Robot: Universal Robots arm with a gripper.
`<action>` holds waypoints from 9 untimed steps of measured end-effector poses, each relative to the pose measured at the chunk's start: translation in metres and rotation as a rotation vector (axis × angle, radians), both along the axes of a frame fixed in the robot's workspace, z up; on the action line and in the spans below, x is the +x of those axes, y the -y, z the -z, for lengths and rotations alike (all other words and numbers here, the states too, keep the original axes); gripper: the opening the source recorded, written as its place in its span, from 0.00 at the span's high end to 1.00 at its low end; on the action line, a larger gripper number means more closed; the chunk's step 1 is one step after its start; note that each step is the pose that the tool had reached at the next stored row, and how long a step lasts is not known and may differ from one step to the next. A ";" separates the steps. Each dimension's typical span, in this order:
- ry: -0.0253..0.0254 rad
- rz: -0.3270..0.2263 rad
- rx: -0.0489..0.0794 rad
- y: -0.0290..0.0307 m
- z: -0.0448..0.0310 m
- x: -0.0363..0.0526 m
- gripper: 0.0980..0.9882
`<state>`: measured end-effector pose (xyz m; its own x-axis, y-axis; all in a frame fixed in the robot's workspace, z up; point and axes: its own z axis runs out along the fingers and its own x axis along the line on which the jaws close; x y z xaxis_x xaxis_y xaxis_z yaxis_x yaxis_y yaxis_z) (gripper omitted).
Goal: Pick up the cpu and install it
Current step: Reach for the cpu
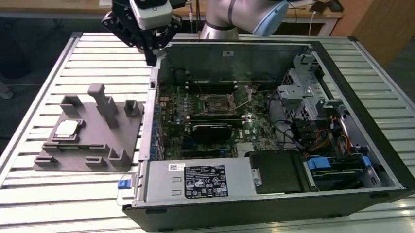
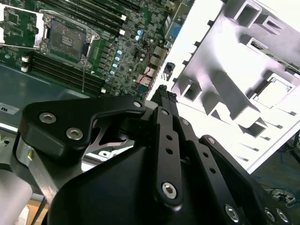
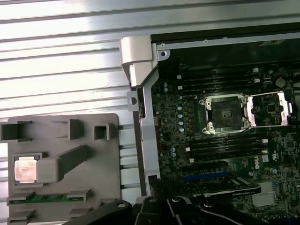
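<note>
The cpu (image 1: pixel 67 128), a small silver square, lies in a recess of the grey fixture (image 1: pixel 91 141) on the table, at the exterior view's left; it is also seen in both wrist views (image 3: pixel 24 169) (image 2: pixel 274 91). Inside the open computer case, the motherboard socket (image 1: pixel 220 103) (image 3: pixel 226 112) (image 2: pixel 65 40) stands with its metal frame swung open. My gripper (image 1: pixel 153 57) (image 2: pixel 162 93) hangs high over the case's far left corner, well away from the cpu. Its fingers are shut together with nothing between them.
The open case (image 1: pixel 363 160) holds a silver power supply box (image 1: pixel 194 179), drive bays (image 1: pixel 304 92) and loose cables (image 1: pixel 324 141). The case's left wall (image 1: pixel 154 107) stands between fixture and motherboard. Tall grey posts (image 1: pixel 104 104) rise from the fixture near the cpu. The slatted table top (image 1: pixel 65 63) surrounds both.
</note>
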<state>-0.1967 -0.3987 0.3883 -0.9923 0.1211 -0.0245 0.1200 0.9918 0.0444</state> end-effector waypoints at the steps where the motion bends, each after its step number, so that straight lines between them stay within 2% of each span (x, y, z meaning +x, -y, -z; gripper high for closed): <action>1: 0.0001 0.001 0.000 0.0000 0.0002 -0.0010 0.99; 9: -0.0001 0.005 0.000 -0.0009 0.0023 -0.0076 0.99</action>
<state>-0.2043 -0.3978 0.3860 -0.9917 0.1266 -0.0244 0.1254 0.9911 0.0443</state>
